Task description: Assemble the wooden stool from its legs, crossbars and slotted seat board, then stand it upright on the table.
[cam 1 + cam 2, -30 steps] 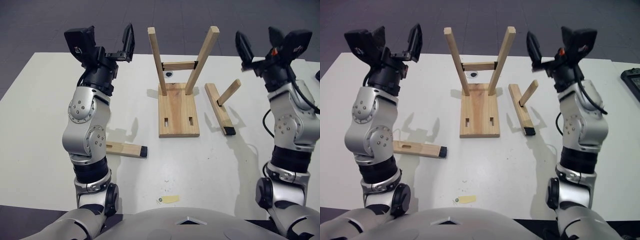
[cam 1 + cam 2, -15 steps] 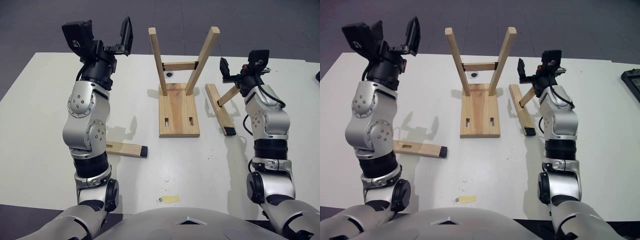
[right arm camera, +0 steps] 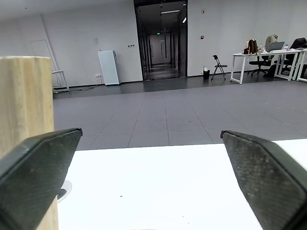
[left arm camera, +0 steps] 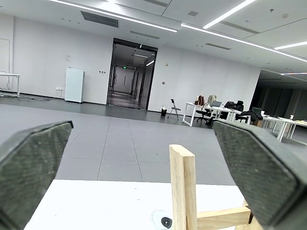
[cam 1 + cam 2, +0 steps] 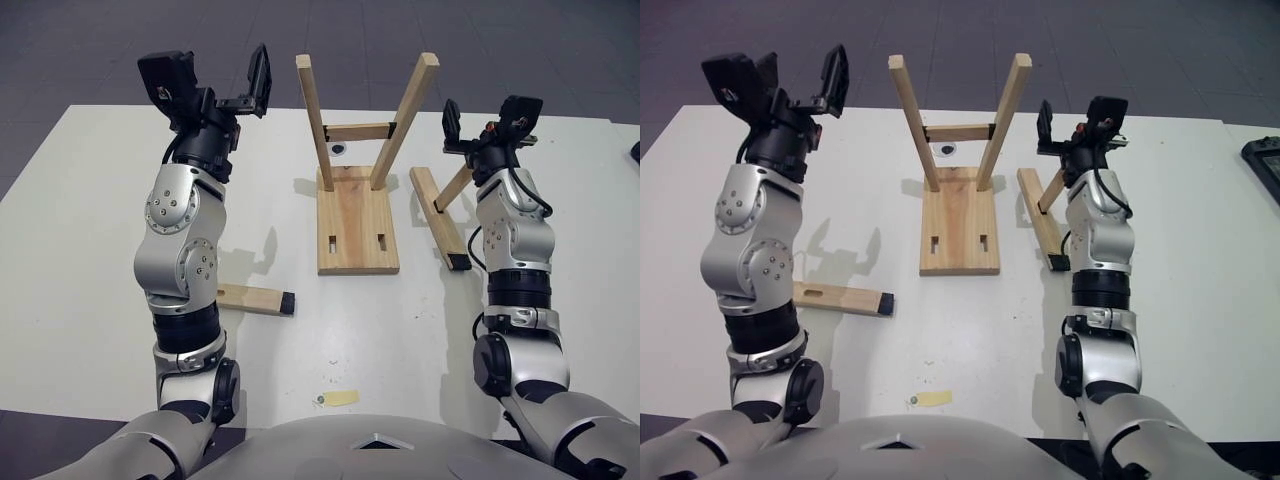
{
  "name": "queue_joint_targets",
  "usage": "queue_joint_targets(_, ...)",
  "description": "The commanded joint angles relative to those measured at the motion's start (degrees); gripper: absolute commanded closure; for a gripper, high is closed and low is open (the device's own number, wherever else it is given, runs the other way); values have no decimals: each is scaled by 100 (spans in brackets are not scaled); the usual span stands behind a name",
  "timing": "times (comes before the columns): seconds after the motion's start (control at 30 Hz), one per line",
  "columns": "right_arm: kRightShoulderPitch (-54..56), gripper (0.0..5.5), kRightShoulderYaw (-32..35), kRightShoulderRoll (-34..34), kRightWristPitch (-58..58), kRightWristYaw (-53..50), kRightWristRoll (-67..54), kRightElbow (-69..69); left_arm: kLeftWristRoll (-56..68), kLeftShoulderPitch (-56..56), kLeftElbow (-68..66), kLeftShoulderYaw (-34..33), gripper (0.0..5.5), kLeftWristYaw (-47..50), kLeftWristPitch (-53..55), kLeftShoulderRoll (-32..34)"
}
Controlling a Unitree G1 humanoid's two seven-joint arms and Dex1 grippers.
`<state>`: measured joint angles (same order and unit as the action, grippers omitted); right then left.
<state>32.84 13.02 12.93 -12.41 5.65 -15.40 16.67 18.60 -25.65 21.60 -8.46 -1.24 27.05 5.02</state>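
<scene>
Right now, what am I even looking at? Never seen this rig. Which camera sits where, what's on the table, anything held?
It is a humanoid robot with two arms, each ending in a two-finger hand. The two wide pictures come from a stereo camera on its head, looking down over the arms. The other two come from wrist cameras, looking out between the dark fingers. On the white table lies a seat board with two upright legs standing in it, joined by a crossbar. A right loose leg lies beside the board with a second crossbar sticking up at a tilt; a left loose leg lies on the other side. The left hand and right hand are both raised, open, holding nothing.
</scene>
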Motion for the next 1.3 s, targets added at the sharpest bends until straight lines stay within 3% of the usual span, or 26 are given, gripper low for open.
queue_joint_targets(0.03, 125, 11, 378, -41, 138, 30, -437, -601, 4, -64, 8, -23, 10, 33, -35, -2)
queue_joint_targets(0.27, 631, 11, 610, 34, 63, -77, -825, -1217, 0, -38, 37, -70, 10, 65, -66, 25)
queue_joint_targets(0.5, -1033, 11, -233, -148, -1004, -432, 76, -815, -2, 32, 42, 6, 10, 23, 2, 35)
queue_joint_targets(0.93, -625, 11, 388, -477, 229, 219, -847, -914, -10, -52, -165, -6, 10, 61, -232, -54)
queue_joint_targets(1.13, -147, 11, 1039, 396, -466, 566, -2101, -2350, -52, 57, -25, -51, 10, 180, -303, -91)
queue_joint_targets(1.3, -1493, 11, 858, 1329, -1278, 1246, -2095, -3275, -109, 342, 344, -85, 10, 322, -219, -91)
